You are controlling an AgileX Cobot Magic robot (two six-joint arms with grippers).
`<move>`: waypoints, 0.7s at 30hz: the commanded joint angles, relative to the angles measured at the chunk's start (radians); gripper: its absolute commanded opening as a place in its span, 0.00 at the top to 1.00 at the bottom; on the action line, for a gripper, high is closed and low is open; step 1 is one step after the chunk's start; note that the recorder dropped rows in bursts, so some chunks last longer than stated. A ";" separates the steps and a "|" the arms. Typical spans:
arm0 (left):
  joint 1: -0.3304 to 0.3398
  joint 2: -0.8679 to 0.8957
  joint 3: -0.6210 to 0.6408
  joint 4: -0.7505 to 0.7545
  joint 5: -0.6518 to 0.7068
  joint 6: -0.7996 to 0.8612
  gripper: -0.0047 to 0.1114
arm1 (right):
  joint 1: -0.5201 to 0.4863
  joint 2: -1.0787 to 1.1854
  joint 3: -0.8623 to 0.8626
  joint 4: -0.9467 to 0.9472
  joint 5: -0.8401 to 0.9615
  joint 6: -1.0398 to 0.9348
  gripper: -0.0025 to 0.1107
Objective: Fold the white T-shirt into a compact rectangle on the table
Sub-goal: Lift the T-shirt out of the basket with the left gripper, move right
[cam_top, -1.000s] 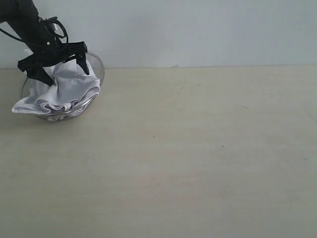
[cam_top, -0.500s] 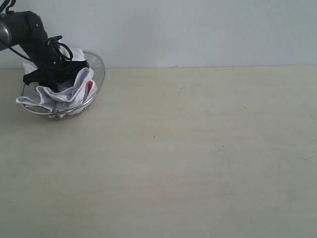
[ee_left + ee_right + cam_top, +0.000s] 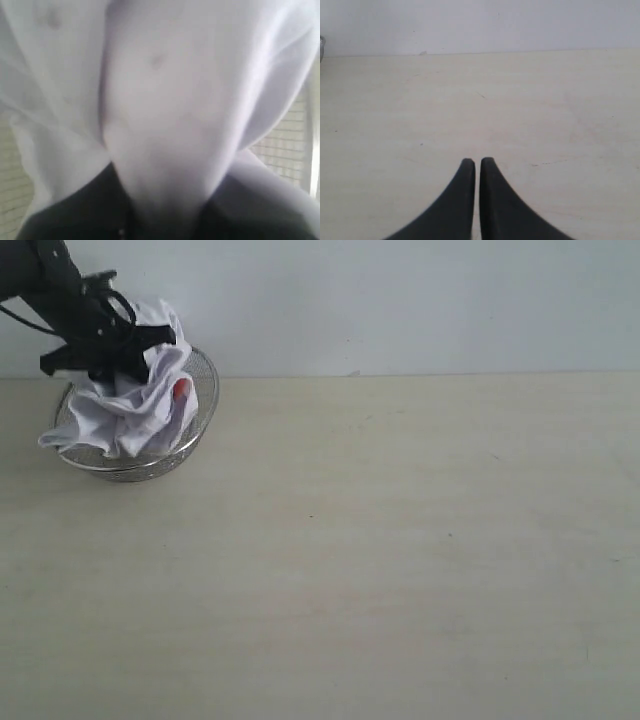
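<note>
Pale beige surface (image 3: 400, 540), bare wall (image 3: 400, 300) behind. Bunched white T-shirt (image 3: 130, 415) in mesh basket (image 3: 205, 400); left end effector (image 3: 118, 358) over basket, grasping shirt; right end effector (image 3: 477, 162) clenched, empty.

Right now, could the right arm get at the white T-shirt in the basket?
Probably not easily. The right gripper hangs shut over bare table, while the white T-shirt sits bunched in the wire basket at the far left, with the left gripper gripping it.
</note>
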 commanded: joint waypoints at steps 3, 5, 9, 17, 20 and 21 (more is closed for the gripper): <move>-0.004 -0.207 -0.007 -0.006 -0.051 0.107 0.92 | 0.002 -0.004 -0.001 -0.003 -0.007 -0.004 0.98; -0.004 -0.255 -0.007 -0.008 -0.020 0.116 0.92 | 0.002 -0.004 -0.001 -0.003 -0.007 -0.004 0.98; -0.007 -0.334 -0.007 -0.031 0.120 0.137 0.92 | 0.002 -0.004 -0.001 -0.003 -0.007 -0.004 0.98; -0.025 -0.460 -0.007 -0.202 0.283 0.257 0.92 | 0.002 -0.004 -0.001 -0.003 -0.007 -0.004 0.98; -0.063 -0.502 0.004 -0.191 0.283 0.257 0.92 | 0.002 -0.004 -0.001 -0.003 -0.007 -0.004 0.98; -0.077 -0.520 0.014 -0.191 0.283 0.260 0.92 | 0.002 -0.004 -0.001 -0.003 -0.007 -0.004 0.98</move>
